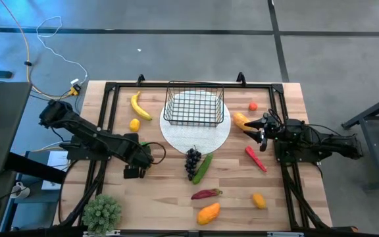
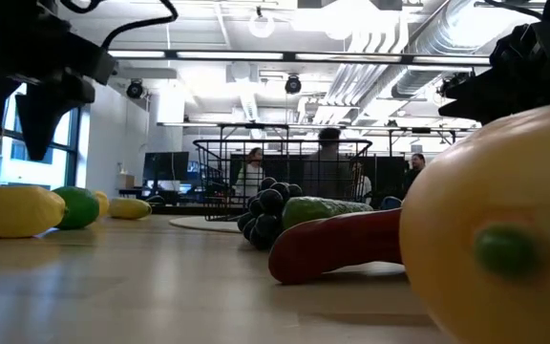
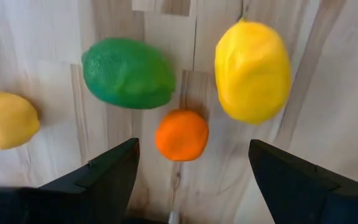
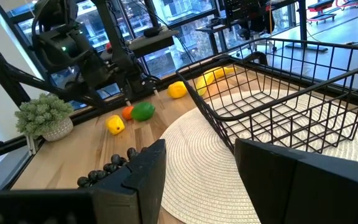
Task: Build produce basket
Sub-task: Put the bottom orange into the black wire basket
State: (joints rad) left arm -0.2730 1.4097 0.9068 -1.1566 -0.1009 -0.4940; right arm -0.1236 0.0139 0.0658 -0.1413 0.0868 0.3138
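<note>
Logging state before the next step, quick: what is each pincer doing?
Left pincer: open, empty, above a small orange fruit.
Right pincer: open, empty, facing the basket.

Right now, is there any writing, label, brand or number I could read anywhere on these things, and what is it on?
None can be read.
The basket, the white plate and the toy produce, such as the banana and the grapes, show no writing.
The dark arms show no readable markings.
Any signs in the room behind are too small to tell.
</note>
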